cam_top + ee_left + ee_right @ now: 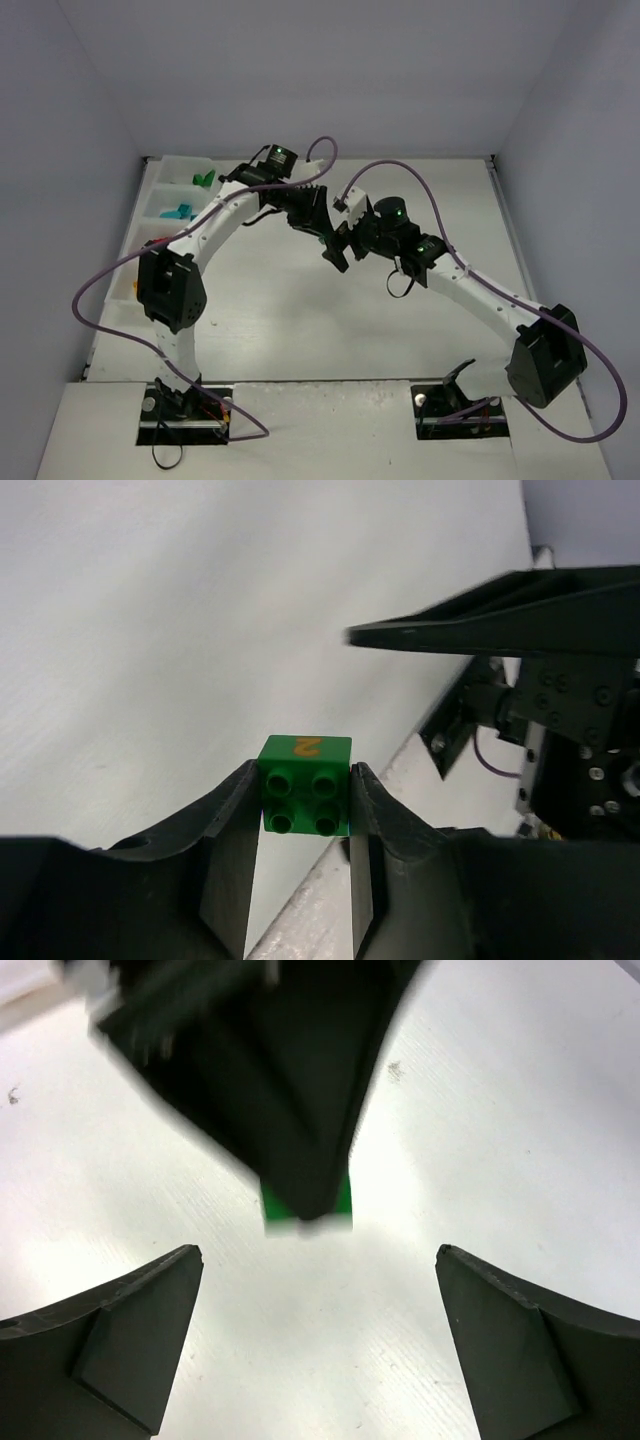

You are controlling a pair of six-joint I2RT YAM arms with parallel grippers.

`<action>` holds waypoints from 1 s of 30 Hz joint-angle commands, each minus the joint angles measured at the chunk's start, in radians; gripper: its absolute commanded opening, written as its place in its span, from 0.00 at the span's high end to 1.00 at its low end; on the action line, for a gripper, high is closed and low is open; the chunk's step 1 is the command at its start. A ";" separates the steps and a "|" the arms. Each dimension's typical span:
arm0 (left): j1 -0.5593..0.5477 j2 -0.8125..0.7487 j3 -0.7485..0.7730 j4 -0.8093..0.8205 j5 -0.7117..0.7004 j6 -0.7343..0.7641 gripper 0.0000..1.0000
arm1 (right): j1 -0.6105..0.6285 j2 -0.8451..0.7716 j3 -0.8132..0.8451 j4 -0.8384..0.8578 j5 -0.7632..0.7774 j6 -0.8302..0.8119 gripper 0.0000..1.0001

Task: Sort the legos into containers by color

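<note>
My left gripper (305,772) is shut on a green brick (305,798) with an orange "2" on its side, held above the white table. In the top view the left gripper (333,257) meets my right gripper (350,228) at mid-table, and the brick is hidden there. My right gripper (318,1252) is open and empty. The left gripper's black fingers and the green brick (345,1200) hang just ahead of the right gripper's jaws. The translucent tray (150,200) lies along the left wall, with green bricks (205,180) in its far compartment and teal ones (180,212) in the one beside it.
The tray's nearer compartments hold small pieces (132,288) that I cannot make out. Purple cables (440,215) loop over both arms. White walls close in the table on the left, back and right.
</note>
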State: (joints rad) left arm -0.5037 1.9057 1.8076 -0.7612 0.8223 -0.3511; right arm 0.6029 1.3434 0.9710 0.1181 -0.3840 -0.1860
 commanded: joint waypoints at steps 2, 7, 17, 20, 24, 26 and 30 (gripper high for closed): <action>0.131 -0.013 0.122 -0.075 -0.260 0.107 0.97 | 0.000 0.005 0.040 0.069 0.051 0.046 0.00; 0.285 0.033 0.240 -0.081 -0.636 0.188 0.97 | -0.002 0.002 0.021 0.065 0.042 0.078 0.00; 0.493 0.226 0.366 0.195 -0.980 0.270 0.90 | -0.015 -0.001 0.014 0.037 0.039 0.108 0.00; 0.499 0.352 0.527 0.163 -0.988 0.271 0.88 | -0.014 0.013 0.028 0.026 0.014 0.123 0.00; 0.547 0.449 0.630 0.187 -0.980 0.252 0.84 | -0.015 0.014 0.037 0.012 0.007 0.138 0.00; 0.553 0.460 0.628 0.223 -0.968 0.239 0.67 | -0.015 0.010 0.037 0.000 0.007 0.140 0.00; 0.560 0.440 0.605 0.247 -0.974 0.219 0.44 | -0.015 -0.004 0.034 -0.017 0.019 0.149 0.00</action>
State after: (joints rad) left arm 0.0422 2.4367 2.3684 -0.6113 -0.1326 -0.1135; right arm 0.5941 1.3567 0.9707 0.0772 -0.3573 -0.0551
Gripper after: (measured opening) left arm 0.529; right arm 0.999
